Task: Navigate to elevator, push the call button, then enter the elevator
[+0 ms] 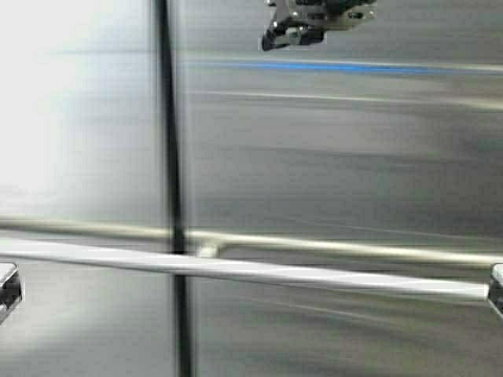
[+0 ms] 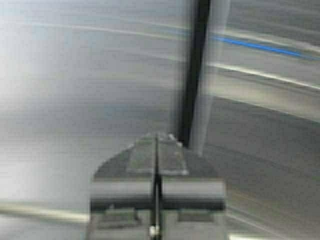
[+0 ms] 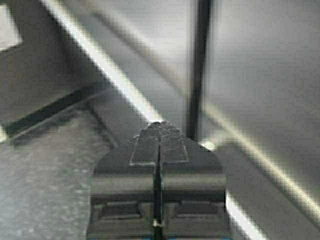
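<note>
Closest in the high view is a long shiny silver handrail bar that runs side to side. Behind it stands the brushed steel wall of the elevator, with a thin dark seam going straight up and down. At the top edge is the robot's own dark right gripper.

Next, the left wrist view. Black fingers of the left gripper are pressed together and hold nothing. They point at the steel wall, and the dark seam rises just ahead of the tips, a little to one side.

Last, the right wrist view. Black fingers of the right gripper are pressed together too, with nothing between them. Ahead of them lie the handrail, the speckled grey floor and the same seam.

No call button shows in any view. I think the robot is already inside the cabin, with both arms held level and pointing at the wall.
</note>
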You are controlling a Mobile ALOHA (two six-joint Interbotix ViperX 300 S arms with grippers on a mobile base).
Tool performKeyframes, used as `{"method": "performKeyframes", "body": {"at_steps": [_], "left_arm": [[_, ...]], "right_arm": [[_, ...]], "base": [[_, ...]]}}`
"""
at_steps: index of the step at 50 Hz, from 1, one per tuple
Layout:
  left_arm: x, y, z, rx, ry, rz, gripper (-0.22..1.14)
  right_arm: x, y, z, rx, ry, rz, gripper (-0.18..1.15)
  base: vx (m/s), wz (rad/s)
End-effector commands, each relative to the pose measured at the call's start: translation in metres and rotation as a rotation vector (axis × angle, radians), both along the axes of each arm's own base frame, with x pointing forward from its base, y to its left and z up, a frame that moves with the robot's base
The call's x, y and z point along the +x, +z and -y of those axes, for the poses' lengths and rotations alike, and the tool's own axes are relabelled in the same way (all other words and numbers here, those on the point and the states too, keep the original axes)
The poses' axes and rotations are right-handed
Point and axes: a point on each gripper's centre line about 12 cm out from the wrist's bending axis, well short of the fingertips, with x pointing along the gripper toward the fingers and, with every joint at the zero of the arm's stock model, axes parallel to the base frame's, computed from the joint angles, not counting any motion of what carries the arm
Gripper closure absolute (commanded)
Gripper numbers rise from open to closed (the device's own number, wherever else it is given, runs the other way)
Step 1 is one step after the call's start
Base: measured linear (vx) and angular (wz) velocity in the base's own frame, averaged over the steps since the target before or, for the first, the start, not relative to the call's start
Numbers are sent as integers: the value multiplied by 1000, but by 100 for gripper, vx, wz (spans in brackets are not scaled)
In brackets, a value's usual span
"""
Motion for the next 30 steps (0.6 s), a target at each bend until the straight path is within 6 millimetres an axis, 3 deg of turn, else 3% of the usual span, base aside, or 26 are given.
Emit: {"method": "performKeyframes", "body": {"at_steps": [1, 11, 30], "left_arm": [[2, 3, 0, -5, 1, 6, 89], [2, 4, 0, -13, -1, 8, 89], [3, 4, 0, -13, 1, 6, 89]], "right_arm": [[3, -3, -1, -2, -3, -8, 90], [9, -25, -6, -31, -5, -62, 90], [10, -23, -5, -26, -11, -62, 90]], "base": [[6, 39], [6, 35], [8, 40]]}}
